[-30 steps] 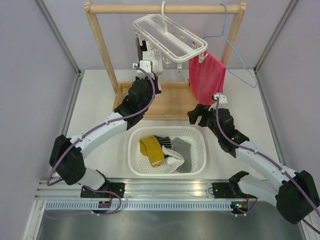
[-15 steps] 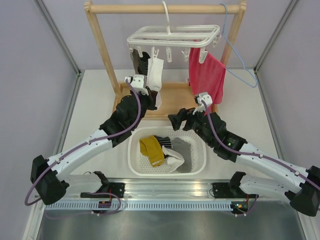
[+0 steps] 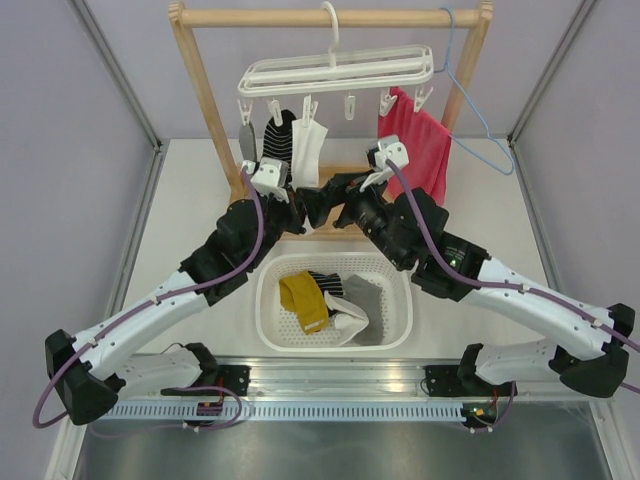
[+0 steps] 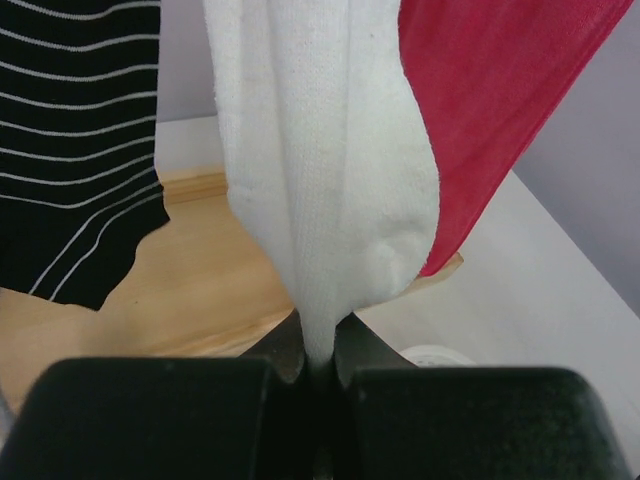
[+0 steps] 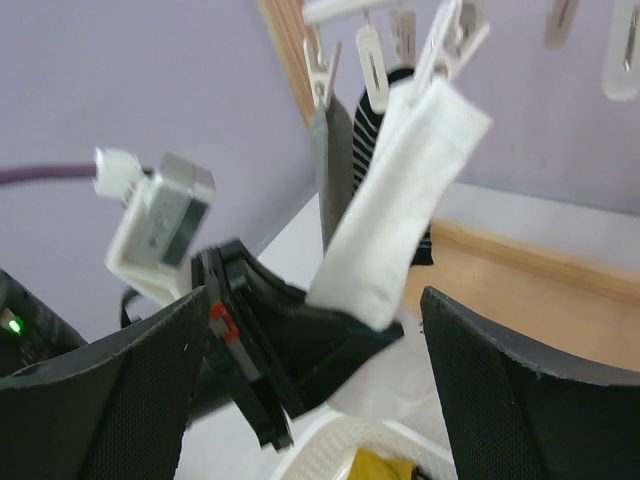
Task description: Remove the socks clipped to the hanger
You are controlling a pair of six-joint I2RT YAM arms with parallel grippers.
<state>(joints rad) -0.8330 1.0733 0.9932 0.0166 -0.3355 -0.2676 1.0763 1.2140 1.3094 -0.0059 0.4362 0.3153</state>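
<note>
The white hanger [image 3: 335,72] hangs from the wooden rail. Clipped to it are a grey sock [image 3: 247,147], a black-and-white striped sock [image 3: 280,135] and a white sock [image 3: 309,145]. My left gripper [image 3: 299,203] is shut on the white sock's lower end [image 4: 320,180], pinched between the jaws [image 4: 318,352]. The striped sock [image 4: 70,150] hangs to its left. My right gripper [image 3: 328,196] is open and empty, just right of the left gripper, facing the white sock [image 5: 400,210]; its fingers [image 5: 530,400] stand wide apart.
A red towel [image 3: 415,150] hangs from a blue wire hanger, behind the white hanger's right end. A white basket [image 3: 400,330] below holds yellow [image 3: 303,298], striped, grey and white socks. The wooden rack's base [image 3: 350,200] lies under the grippers.
The hanger has swung back to level and shifted left. My right arm moved left and forward to beside the left gripper. The left gripper stays on the white sock.
</note>
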